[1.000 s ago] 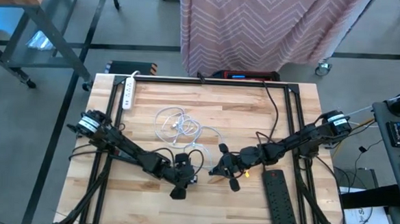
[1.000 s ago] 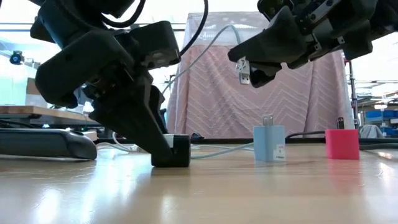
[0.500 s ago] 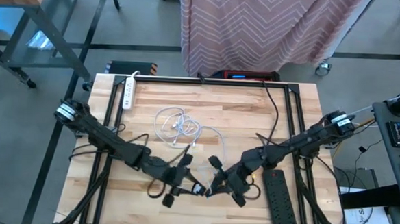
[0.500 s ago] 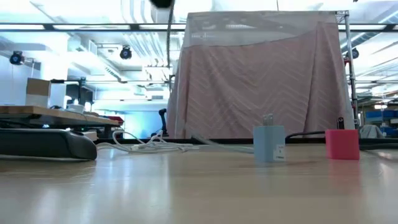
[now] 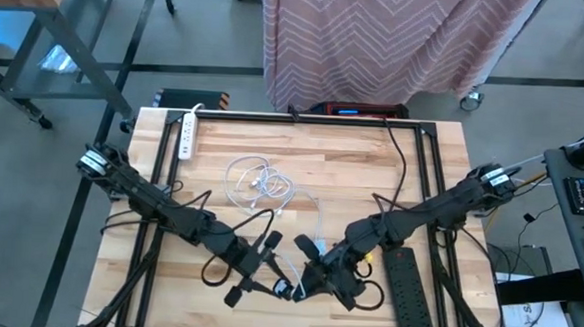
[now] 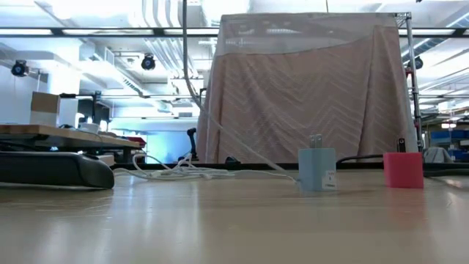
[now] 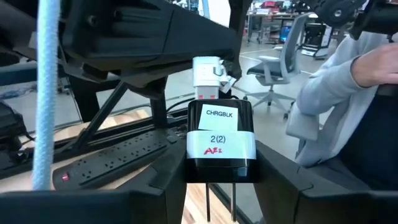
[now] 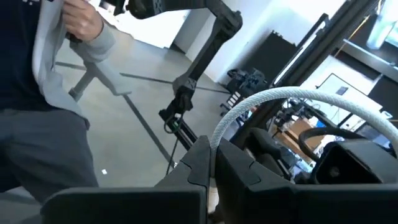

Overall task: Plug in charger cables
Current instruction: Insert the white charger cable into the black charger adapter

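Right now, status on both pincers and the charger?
Left pincer shut on black charger block. Right pincer shut on white cable, its plug at the block. Both raised near table's front edge. Nothing blocking.

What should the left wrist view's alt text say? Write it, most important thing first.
The left gripper holds a black plug block labelled CHRGBLK, prongs toward the camera, while a white connector meets its far end. A black power strip lies beyond.
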Motion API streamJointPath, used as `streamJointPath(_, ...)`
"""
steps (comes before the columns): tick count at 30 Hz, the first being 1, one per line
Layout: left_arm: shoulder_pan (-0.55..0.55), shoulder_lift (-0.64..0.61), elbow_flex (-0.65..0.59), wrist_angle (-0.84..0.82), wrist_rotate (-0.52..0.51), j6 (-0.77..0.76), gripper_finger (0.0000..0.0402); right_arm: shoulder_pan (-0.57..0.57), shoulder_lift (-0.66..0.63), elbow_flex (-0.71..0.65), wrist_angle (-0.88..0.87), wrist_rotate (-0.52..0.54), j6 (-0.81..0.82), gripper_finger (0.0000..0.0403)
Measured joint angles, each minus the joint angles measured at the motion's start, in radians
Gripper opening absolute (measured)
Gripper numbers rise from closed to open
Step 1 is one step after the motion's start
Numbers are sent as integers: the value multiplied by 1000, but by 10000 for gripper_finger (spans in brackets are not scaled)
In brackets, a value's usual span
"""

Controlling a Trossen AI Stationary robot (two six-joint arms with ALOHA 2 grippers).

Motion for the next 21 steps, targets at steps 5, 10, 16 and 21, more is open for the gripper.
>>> streamJointPath(5, 0, 0, -2, 40, 1, 18, 136, 9, 11, 1, 50, -17, 4, 0)
streamJointPath(10, -3, 0, -3, 54, 1, 40, 136, 12, 18, 1, 59, -21, 5, 0)
streamJointPath(16, -3, 2, -3, 61, 5, 47, 136, 12, 18, 1, 59, -20, 15, 0)
streamJointPath(21, -3, 2, -3, 62, 5, 51, 136, 17, 19, 0, 56, -19, 15, 0)
